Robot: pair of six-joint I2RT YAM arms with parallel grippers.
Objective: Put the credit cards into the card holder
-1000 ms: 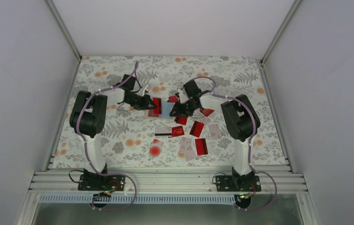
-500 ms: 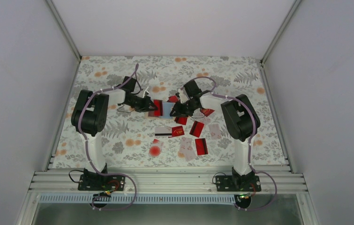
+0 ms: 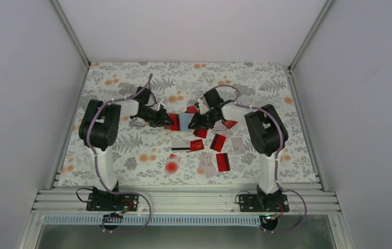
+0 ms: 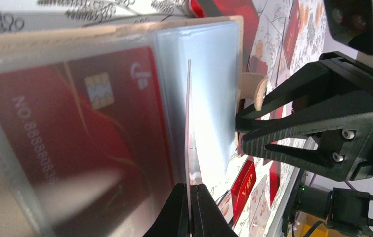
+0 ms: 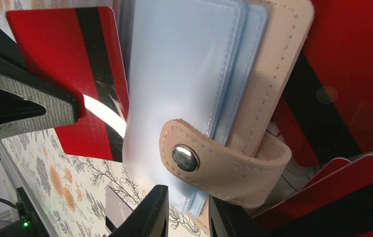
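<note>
Two grippers meet at the open card holder (image 5: pixel 273 69), left gripper (image 4: pixel 190 196) jaws pinched together on a red card with a black stripe, red chip card (image 4: pixel 75 133) pocketed just beside them, right gripper (image 5: pixel 186 207) jaws seemingly clamped on the holder's blue leaves, loose credit cards (image 3: pixel 217 142) near those jaws.

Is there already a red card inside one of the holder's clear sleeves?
Yes, a red chip card sits under clear plastic inside the card holder.

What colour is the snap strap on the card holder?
The strap is tan-beige, carrying a silver snap; the right wrist view shows it best.
</note>
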